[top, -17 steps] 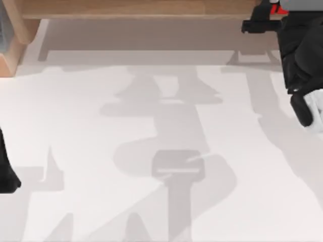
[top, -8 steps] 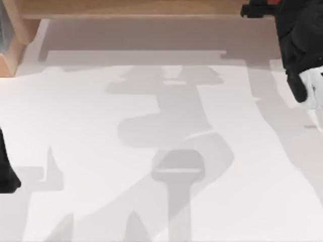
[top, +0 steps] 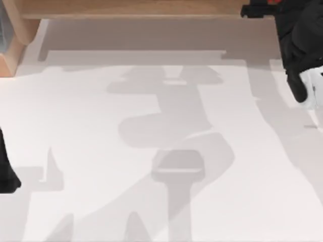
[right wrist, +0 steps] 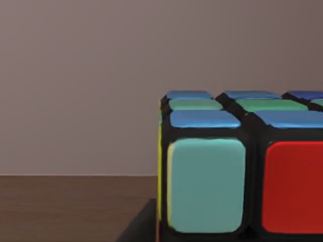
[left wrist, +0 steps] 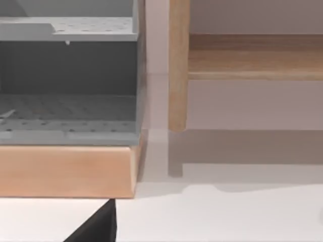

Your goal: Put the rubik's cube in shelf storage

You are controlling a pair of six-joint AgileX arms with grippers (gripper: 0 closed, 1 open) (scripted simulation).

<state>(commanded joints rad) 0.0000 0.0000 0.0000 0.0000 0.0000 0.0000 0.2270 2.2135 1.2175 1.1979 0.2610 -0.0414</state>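
Overhanging shelf storage (top: pixel 126 7) edge, right gripper (top: pixel 258 10), finger state unclear; rubik's cube (right wrist: pixel 242 166) close.

Rubik's cube (right wrist: pixel 242 166) rests on shelf storage (right wrist: pixel 65 206).

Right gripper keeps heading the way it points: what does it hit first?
Likely the grey back wall behind the shelf board. The cube sits close before the wrist camera over that board; depth to the wall is unclear.
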